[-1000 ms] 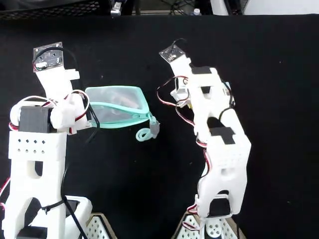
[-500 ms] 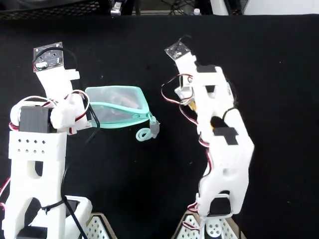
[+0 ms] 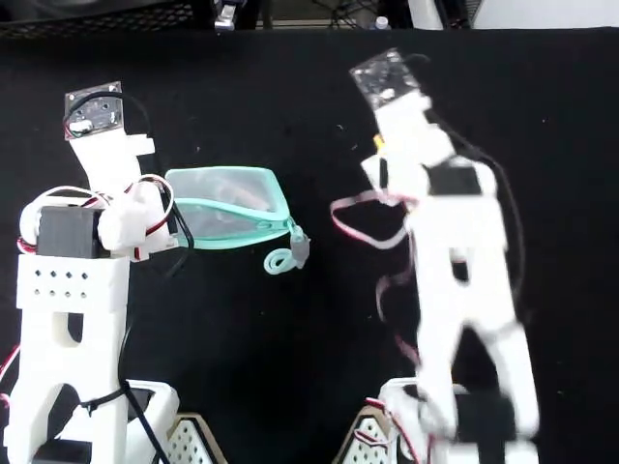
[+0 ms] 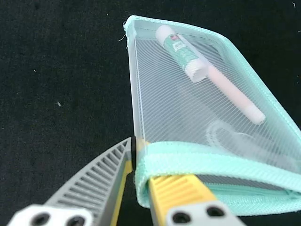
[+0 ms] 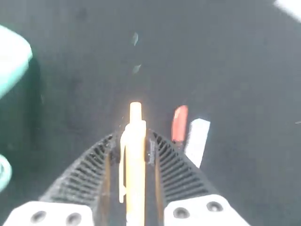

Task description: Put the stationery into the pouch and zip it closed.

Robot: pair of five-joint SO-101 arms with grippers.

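Slippage is the first risk. The right gripper (image 5: 133, 136) is nearly closed, its jaws pinching a slim yellow plastic pen (image 5: 135, 160) along its barrel, with the tip poking out past the fingertips. A round, smooth barrel held this way could swivel or slide out on the way over, and a tilted pen would meet the fabric instead of the opening.

On the black table (image 3: 290, 367) beyond the pen's tip lie a small red piece (image 5: 179, 123) and a white block (image 5: 197, 141), just beside each other. Both are loose stationery left to fetch, so zipping up now would be too early.

The left gripper (image 4: 138, 155) is clamped on a corner of the translucent mesh pouch with mint-green trim (image 4: 188, 108), right at the zip band. The pouch (image 3: 222, 198) is held up above the left of the table, well apart from the right gripper. A white glue stick (image 4: 181, 49) and a pale pink pen (image 4: 233, 96) are already inside it.

The mouth along the near edge looks only slackly parted; how wide I cannot tell. The pen could therefore catch on the band and push the light pouch sideways against a single corner hold. The mint zip-pull loop (image 3: 280, 259) at the right end might also snag the incoming tip.
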